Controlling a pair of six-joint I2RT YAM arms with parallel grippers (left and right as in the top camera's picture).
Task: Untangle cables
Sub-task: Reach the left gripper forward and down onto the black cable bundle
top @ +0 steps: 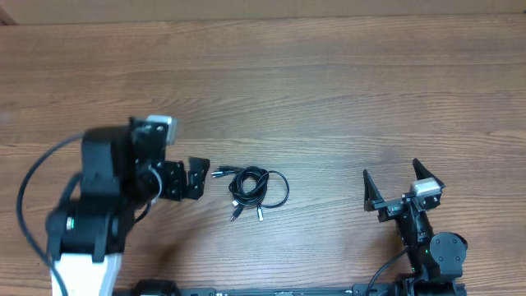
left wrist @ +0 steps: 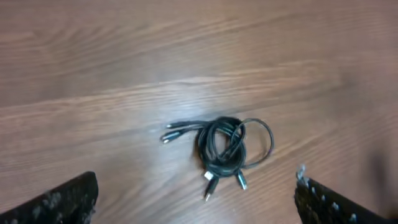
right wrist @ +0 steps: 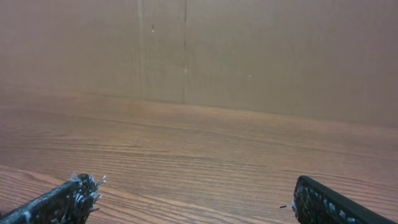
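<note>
The cables lie coiled in a small knot on the table, just beside your left tool — it and the right tool both stand wide, empty. Pinch one outer loop, not the whole bundle, and pull gently.

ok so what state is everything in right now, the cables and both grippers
cables: coiled in one tangled bundle, lying on the table, plug ends sticking out, nothing touching them
left gripper: open, empty, close beside the cables but apart from them
right gripper: open, empty, well off to the other side of the cables
</note>
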